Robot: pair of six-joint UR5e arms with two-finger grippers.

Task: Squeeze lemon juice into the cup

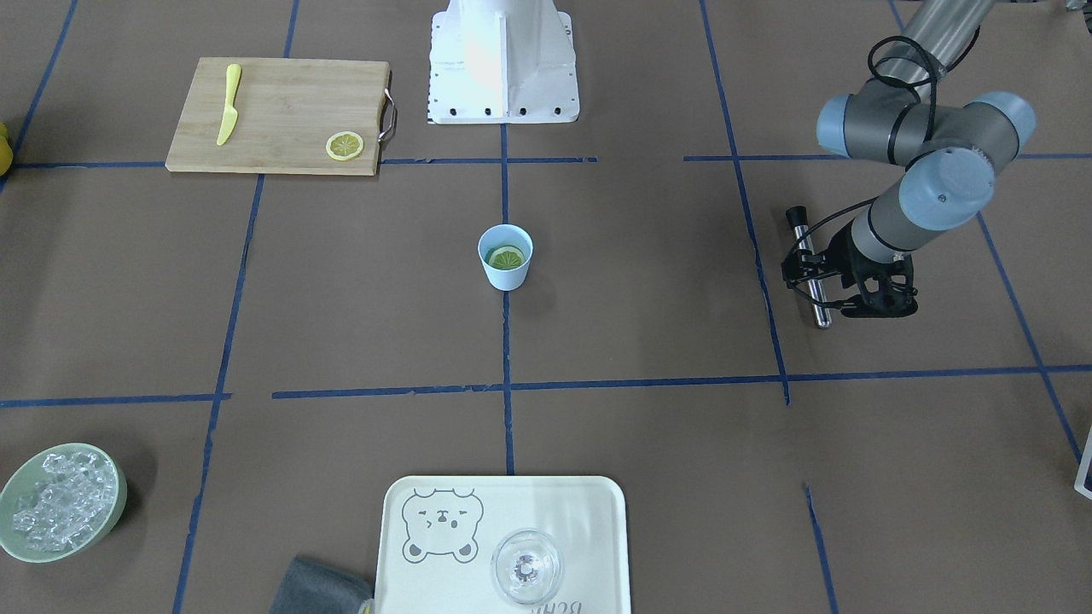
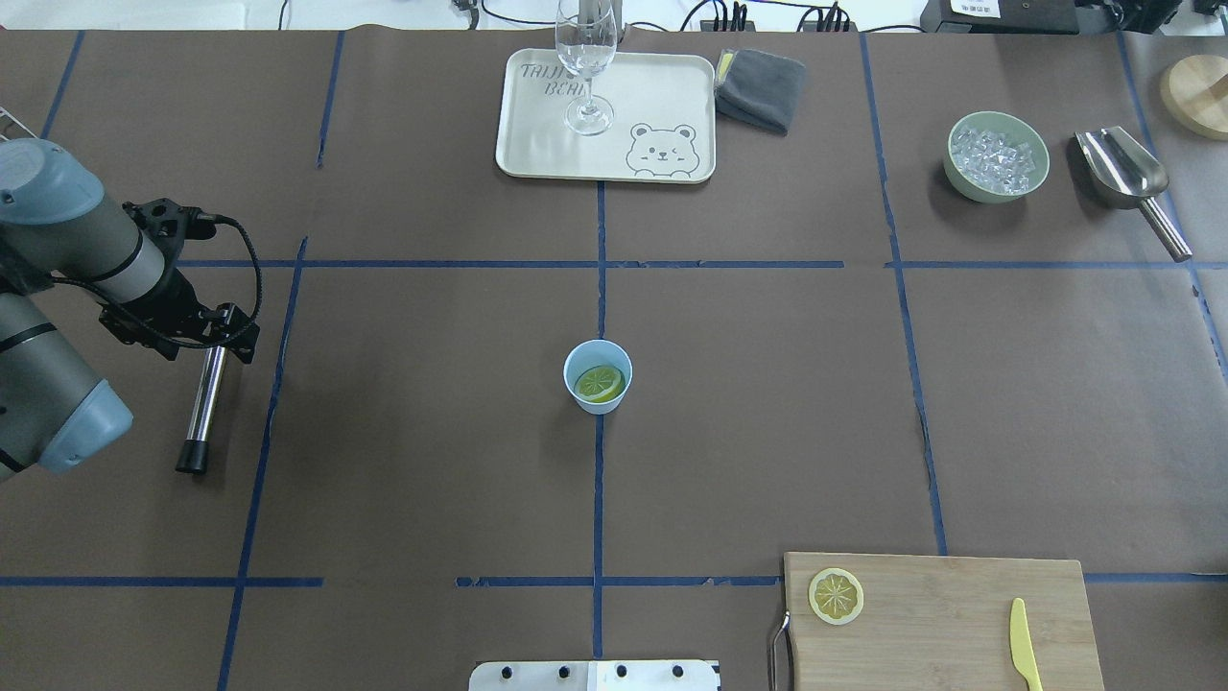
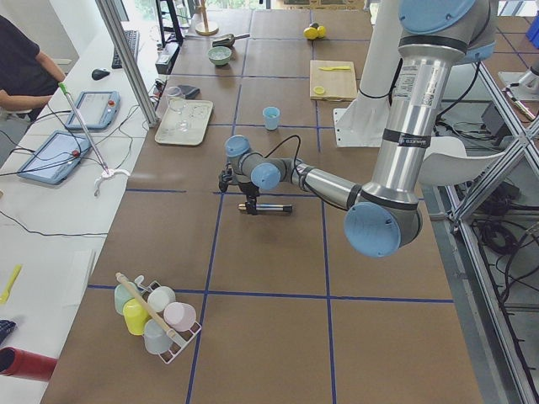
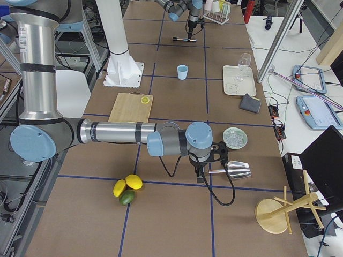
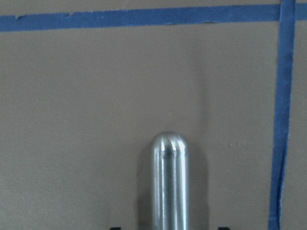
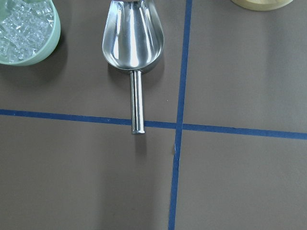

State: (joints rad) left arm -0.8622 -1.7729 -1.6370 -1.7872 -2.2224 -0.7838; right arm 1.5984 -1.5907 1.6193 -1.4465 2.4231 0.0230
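The light-blue cup (image 2: 599, 404) stands at the table's middle with one lemon slice (image 2: 600, 384) lying inside it. A second lemon slice (image 2: 836, 595) rests on the wooden cutting board (image 2: 959, 624). Far to the cup's left, my left gripper (image 2: 219, 336) hangs over a steel rod with a black cap (image 2: 200, 413). In the left wrist view the rod's rounded end (image 5: 169, 182) sits centred, and the dark finger edges stand apart from its sides, so the gripper is open. My right gripper (image 4: 206, 163) shows only in the exterior right view, beside a metal scoop (image 6: 133, 40); it is open.
A cream tray (image 2: 537, 144) with a stemmed glass (image 2: 586, 58) and a grey cloth (image 2: 760, 88) sit at the far edge. A green bowl of ice (image 2: 996, 158) stands far right. A yellow knife (image 2: 1025, 645) lies on the board. A cup rack (image 3: 156, 316) is near the left end.
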